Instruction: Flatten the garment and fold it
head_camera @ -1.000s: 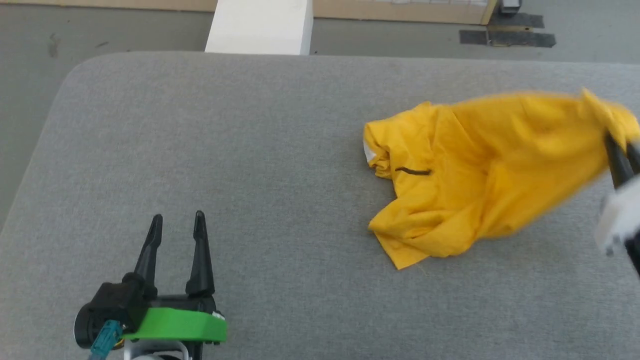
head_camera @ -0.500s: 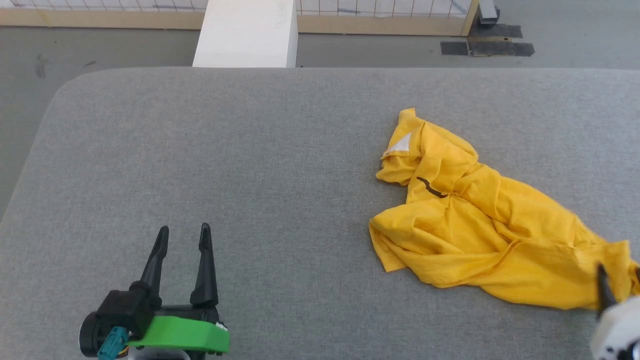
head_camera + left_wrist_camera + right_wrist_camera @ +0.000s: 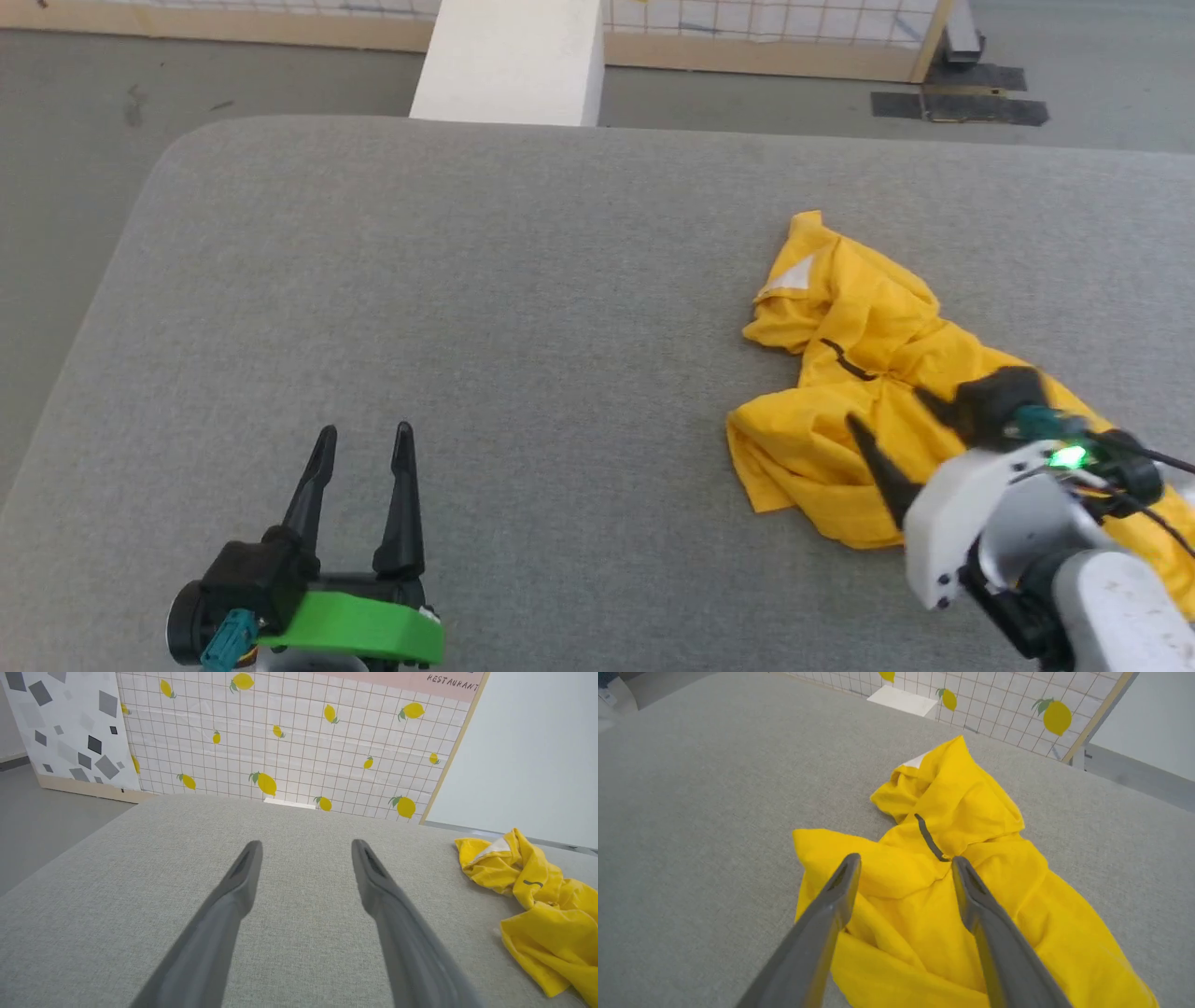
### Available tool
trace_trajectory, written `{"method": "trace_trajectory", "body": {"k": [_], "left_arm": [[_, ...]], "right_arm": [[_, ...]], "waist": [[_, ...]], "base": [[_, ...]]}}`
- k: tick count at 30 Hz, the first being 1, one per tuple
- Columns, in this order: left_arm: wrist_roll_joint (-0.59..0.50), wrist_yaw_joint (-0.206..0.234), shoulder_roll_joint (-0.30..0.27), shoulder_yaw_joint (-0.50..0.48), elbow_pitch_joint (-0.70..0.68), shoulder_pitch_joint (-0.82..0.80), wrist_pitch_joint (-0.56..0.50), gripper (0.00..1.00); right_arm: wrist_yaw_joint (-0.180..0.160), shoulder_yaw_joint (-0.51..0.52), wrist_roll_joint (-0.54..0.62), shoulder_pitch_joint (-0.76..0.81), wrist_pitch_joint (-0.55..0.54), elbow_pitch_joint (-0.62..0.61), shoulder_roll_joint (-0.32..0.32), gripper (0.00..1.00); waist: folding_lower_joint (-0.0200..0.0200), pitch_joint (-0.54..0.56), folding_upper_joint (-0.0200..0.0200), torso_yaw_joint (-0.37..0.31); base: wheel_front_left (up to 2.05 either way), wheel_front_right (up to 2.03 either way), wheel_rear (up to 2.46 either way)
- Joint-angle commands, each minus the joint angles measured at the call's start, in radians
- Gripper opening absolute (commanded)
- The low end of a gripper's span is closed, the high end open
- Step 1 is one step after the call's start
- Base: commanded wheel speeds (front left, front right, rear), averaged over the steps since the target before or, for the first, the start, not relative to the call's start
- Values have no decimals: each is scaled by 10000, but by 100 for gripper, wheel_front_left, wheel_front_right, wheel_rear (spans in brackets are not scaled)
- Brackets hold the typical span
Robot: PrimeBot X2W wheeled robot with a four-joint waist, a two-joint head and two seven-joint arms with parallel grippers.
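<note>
The yellow T-shirt (image 3: 868, 317) lies crumpled in a heap on the right side of the grey desk (image 3: 523, 308), not yet flattened. A white patch (image 3: 792, 277) shows at its far end, and a short black stripe (image 3: 845, 359) runs across a fold near its middle. The right pincer (image 3: 887, 408) hangs well above the near part of the shirt, fingers apart, gripping nothing. The left pincer (image 3: 364, 431) is held high over bare desk, well to the left of the shirt, its fingers apart too.
</note>
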State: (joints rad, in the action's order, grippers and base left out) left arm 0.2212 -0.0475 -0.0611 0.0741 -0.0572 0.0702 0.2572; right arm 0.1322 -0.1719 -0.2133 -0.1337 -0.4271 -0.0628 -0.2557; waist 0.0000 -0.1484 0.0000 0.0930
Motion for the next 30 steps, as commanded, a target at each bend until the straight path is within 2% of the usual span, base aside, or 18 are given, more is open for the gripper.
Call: {"method": "trace_trajectory", "body": {"k": [1, 7, 8, 14, 18, 22, 26, 30], "left_arm": [[38, -15, 16, 1, 11, -74, 45, 100], [124, -19, 34, -31, 20, -329, 45, 100], [129, -20, 36, -45, 25, -361, 45, 100], [152, 3, 53, -168, 89, -407, 45, 100], [148, 33, 64, -179, 100, -369, 45, 100], [149, 27, 73, -145, 118, -364, 45, 100], [151, 38, 80, -121, 142, -367, 45, 100], [201, 20, 86, -108, 177, -354, 45, 100]], "right_arm": [[-15, -323, -60, -221, -244, 286, -185, 100], [-15, -1519, -182, -771, -856, 1787, -525, 100], [-15, -1669, -246, -837, -888, 1929, -559, 0], [-15, -1706, -438, -1376, -585, 2239, -666, 0], [-15, -1500, -330, -1933, -41, 1825, -621, 0], [-15, -1605, -261, -2527, 388, 1018, -304, 0], [-15, -2618, -576, -2697, 418, 266, 125, 0], [-15, -4374, -1378, -2350, -30, 65, 299, 0]], "waist": [[0, -271, 0, 359], [0, -673, 0, 894], [0, -702, 0, 938], [0, -659, 0, 950], [0, -451, 0, 805], [0, -270, 0, 687], [0, -213, 0, 627], [0, -247, 0, 647]], "base": [[0, 0, 0], [0, 0, 0], [0, 0, 0], [0, 0, 0], [0, 0, 0], [0, 0, 0], [0, 0, 0], [0, 0, 0]]}}
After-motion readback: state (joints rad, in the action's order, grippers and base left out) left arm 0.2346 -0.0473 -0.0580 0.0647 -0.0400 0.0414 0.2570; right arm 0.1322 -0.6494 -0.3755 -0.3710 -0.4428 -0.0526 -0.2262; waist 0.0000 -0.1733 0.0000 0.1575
